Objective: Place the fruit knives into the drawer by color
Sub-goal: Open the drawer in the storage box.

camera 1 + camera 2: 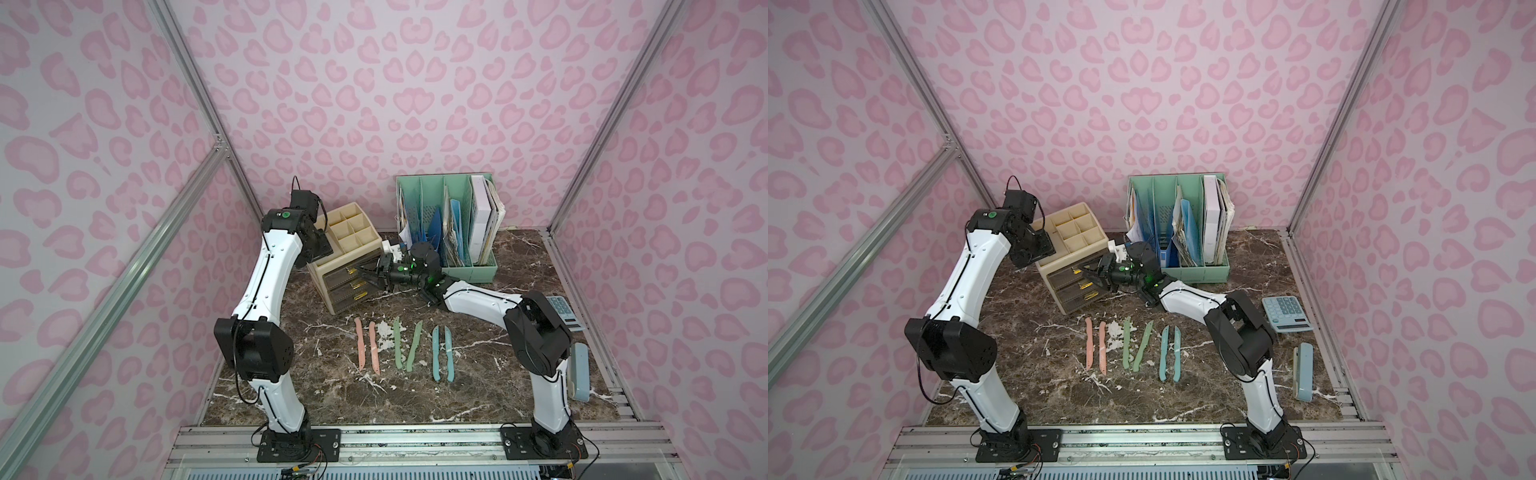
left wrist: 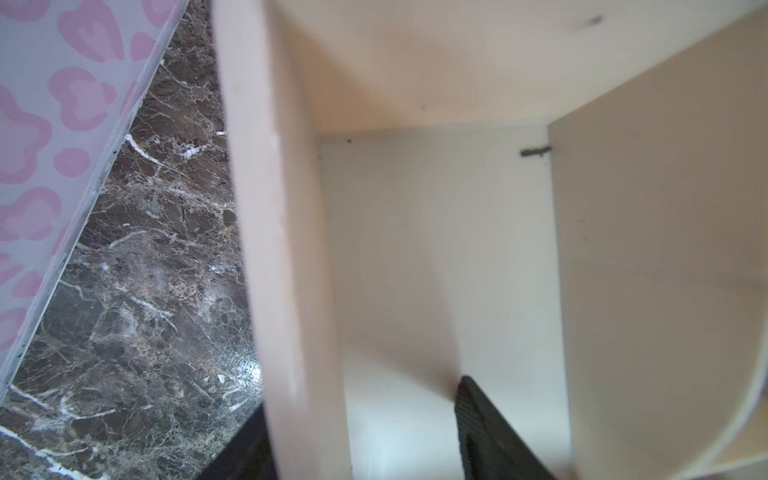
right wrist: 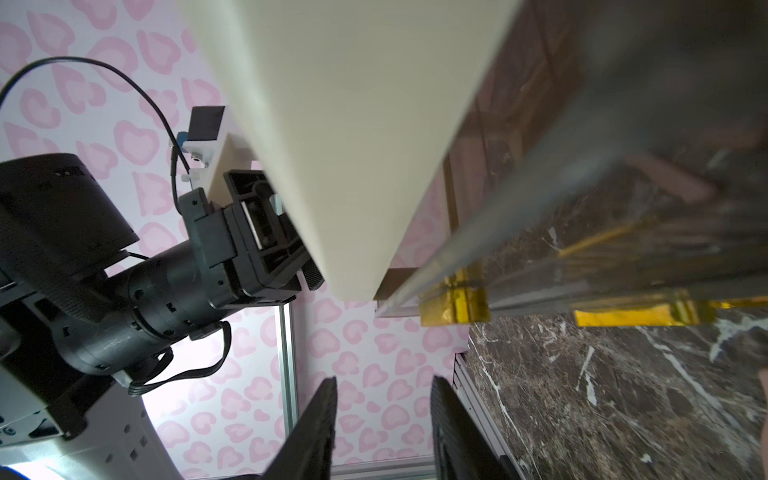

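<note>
Though left fingers (image 2: 490, 436) straddle the organizer wall (image 2: 282, 249), their bases are cropped.

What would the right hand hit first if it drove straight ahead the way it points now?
Most likely the top drawer front of the drawer unit, near its gold handle; depth is hard to judge.

Top cams overhd, same scene; wrists near organizer (image 2: 282, 249).

Green file rack (image 1: 469, 272), calculator (image 1: 1285, 313) and stapler (image 1: 1304, 372) stand on marble tabletop (image 1: 374, 403).
</note>
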`<action>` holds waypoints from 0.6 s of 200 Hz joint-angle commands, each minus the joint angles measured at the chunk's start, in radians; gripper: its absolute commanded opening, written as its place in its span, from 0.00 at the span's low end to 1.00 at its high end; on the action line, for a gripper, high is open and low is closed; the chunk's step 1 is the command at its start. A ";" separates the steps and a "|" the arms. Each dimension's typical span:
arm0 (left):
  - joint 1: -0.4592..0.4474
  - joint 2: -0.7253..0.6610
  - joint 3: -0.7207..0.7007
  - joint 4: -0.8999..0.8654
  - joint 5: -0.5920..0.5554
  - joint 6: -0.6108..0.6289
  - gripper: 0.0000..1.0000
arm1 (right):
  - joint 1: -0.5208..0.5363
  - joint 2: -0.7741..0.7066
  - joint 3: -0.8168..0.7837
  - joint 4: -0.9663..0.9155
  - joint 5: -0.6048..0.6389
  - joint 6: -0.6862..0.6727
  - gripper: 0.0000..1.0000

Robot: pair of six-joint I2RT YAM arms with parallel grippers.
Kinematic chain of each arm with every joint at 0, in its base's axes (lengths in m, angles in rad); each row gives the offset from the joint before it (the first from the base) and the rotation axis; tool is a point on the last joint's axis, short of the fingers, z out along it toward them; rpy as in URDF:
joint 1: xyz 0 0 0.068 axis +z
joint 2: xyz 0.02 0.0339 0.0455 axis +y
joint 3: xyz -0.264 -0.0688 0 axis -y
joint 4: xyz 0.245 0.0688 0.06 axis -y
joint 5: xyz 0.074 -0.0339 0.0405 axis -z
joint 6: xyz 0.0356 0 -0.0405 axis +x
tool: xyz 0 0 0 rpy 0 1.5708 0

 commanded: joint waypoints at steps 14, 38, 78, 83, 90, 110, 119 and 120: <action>0.001 0.017 -0.011 -0.044 -0.001 0.011 0.61 | -0.006 0.012 0.008 -0.002 -0.007 -0.019 0.39; 0.001 0.014 -0.027 -0.041 -0.007 0.009 0.61 | -0.010 0.030 0.014 0.002 -0.015 -0.010 0.38; 0.001 0.010 -0.040 -0.039 -0.004 0.002 0.61 | -0.020 0.056 0.030 0.039 -0.012 0.002 0.38; 0.001 0.009 -0.043 -0.038 -0.006 0.002 0.61 | -0.020 0.059 0.034 0.039 -0.013 0.002 0.38; 0.002 0.009 -0.046 -0.038 -0.006 0.002 0.61 | -0.022 0.061 0.037 0.039 -0.013 0.003 0.38; 0.001 0.012 -0.048 -0.039 -0.007 0.005 0.61 | -0.020 0.069 0.042 0.054 -0.011 0.009 0.37; 0.001 0.014 -0.049 -0.039 -0.005 0.006 0.61 | -0.020 0.075 0.049 0.060 -0.014 0.012 0.37; 0.001 0.014 -0.050 -0.039 -0.005 0.006 0.61 | -0.020 0.076 0.049 0.060 -0.014 0.011 0.37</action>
